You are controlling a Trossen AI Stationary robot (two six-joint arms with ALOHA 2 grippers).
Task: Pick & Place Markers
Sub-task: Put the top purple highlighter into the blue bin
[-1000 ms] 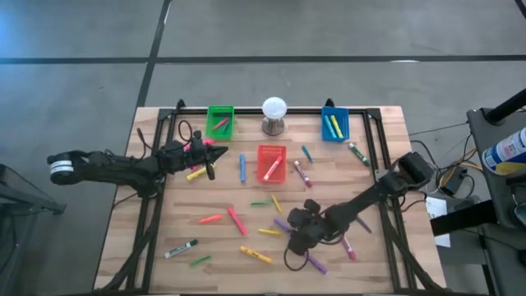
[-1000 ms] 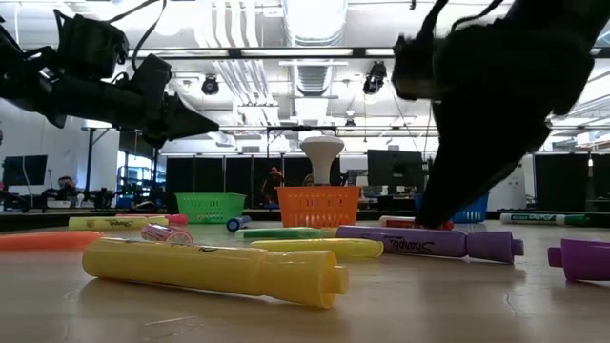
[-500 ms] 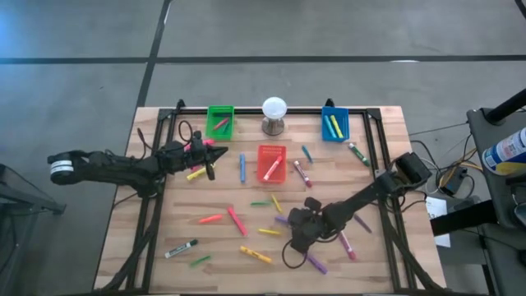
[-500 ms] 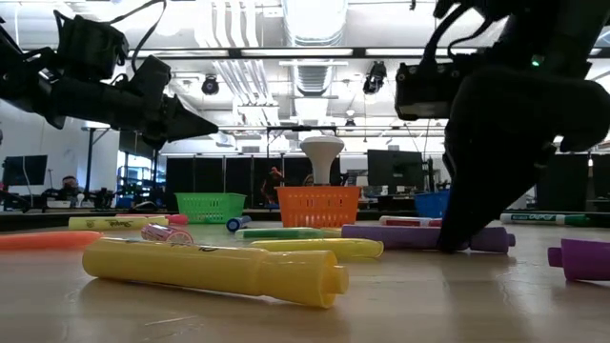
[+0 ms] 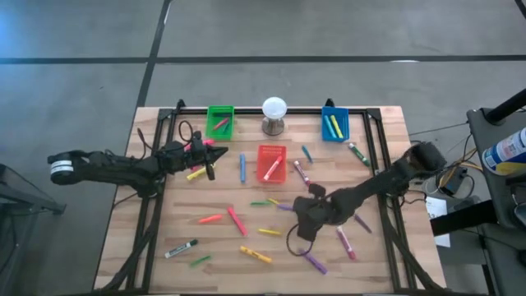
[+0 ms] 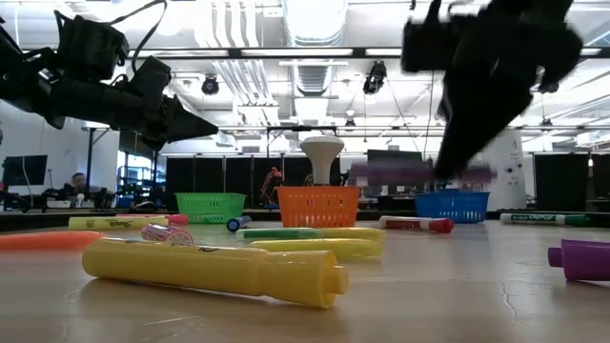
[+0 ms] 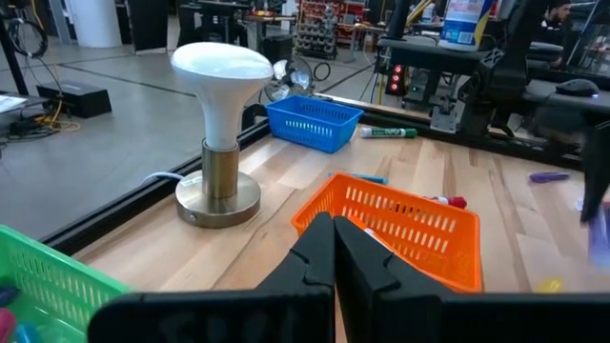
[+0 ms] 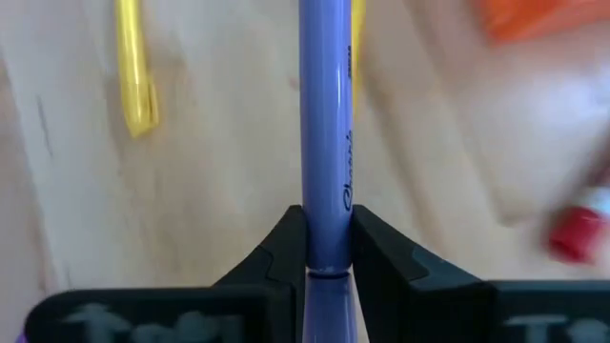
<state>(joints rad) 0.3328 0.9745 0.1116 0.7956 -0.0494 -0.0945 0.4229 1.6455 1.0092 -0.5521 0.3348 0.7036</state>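
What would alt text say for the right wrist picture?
Two dark fingers pinch a purple marker that runs straight away from the camera, above a wooden table. A yellow marker lies on the wood to one side.

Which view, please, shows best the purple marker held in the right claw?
The right wrist view: the purple marker fills the frame, pinched in the right claw. The low view shows it lifted but blurred; the high view hides all but one end of it under the claw; the left wrist view doesn't clearly show it.

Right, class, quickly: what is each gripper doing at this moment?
Left gripper: shut, holding nothing, near the green bin.
Right gripper: shut on the purple marker, lifted off the table.
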